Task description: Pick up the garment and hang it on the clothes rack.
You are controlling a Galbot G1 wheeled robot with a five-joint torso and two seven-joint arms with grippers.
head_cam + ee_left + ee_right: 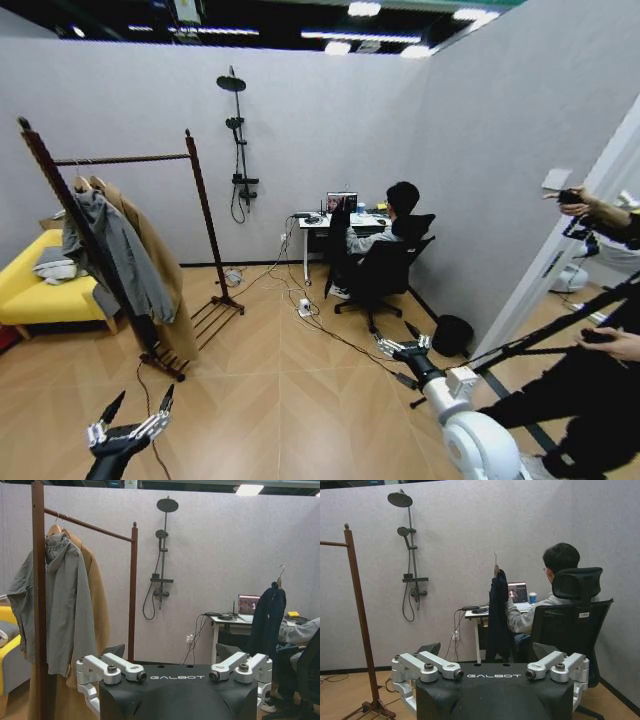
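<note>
The wooden floor (270,390) carries the clothes rack (200,215) on its two footed posts, with a slatted low shelf between them. Beside the rack, a yellow sofa (30,290) stands against the wall. Farther back stand a white table (318,222) and a black office chair (385,272), and cables (330,335) with a white power strip (304,307) trail across the boards.

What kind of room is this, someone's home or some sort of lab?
Probably a mock home set inside a lab or studio: plain partition walls, a shower fixture mounted on a dry wall, a yellow sofa beside the clothes rack, and a desk with a laptop.
</note>
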